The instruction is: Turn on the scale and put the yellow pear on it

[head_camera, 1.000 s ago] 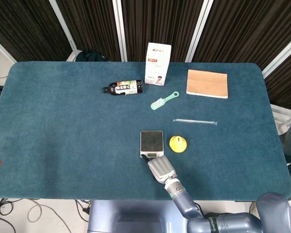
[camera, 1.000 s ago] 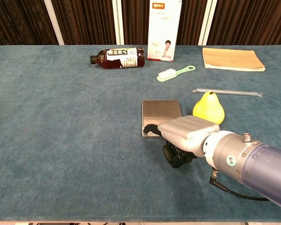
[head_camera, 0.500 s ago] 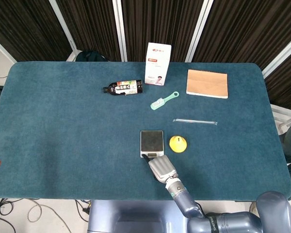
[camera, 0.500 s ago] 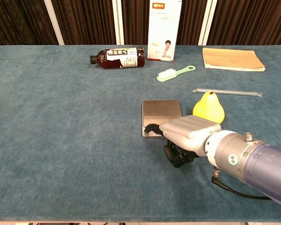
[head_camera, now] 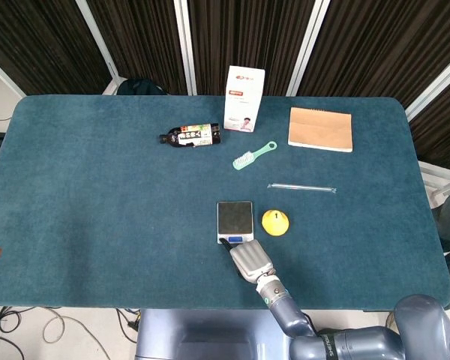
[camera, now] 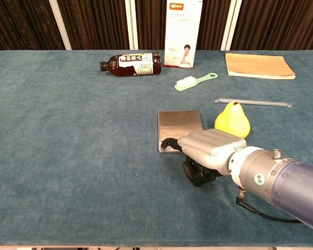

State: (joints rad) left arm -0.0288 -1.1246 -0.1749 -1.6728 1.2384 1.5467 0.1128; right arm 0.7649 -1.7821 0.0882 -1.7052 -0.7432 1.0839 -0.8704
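Note:
The small scale [head_camera: 235, 217] with its steel plate lies mid-table, also in the chest view [camera: 180, 125]. Its front display [head_camera: 237, 238] glows blue. The yellow pear [head_camera: 275, 222] stands upright just right of the scale, apart from it [camera: 232, 120]. My right hand [head_camera: 248, 259] reaches from the near edge, its back up. One dark fingertip [camera: 169, 141] touches the scale's front panel, while the other fingers are curled under the palm [camera: 197, 174]. It holds nothing. The tip of my left hand appears at the head view's left edge.
A dark bottle [head_camera: 190, 135] lies on its side at the back. A white box [head_camera: 244, 98] stands behind a green brush [head_camera: 253, 155]. A brown notebook [head_camera: 320, 129] and a thin clear rod [head_camera: 301, 187] lie to the right.
The scale's display has lit up blue. My right hand has barely shifted, its fingertip staying at the scale's front panel.

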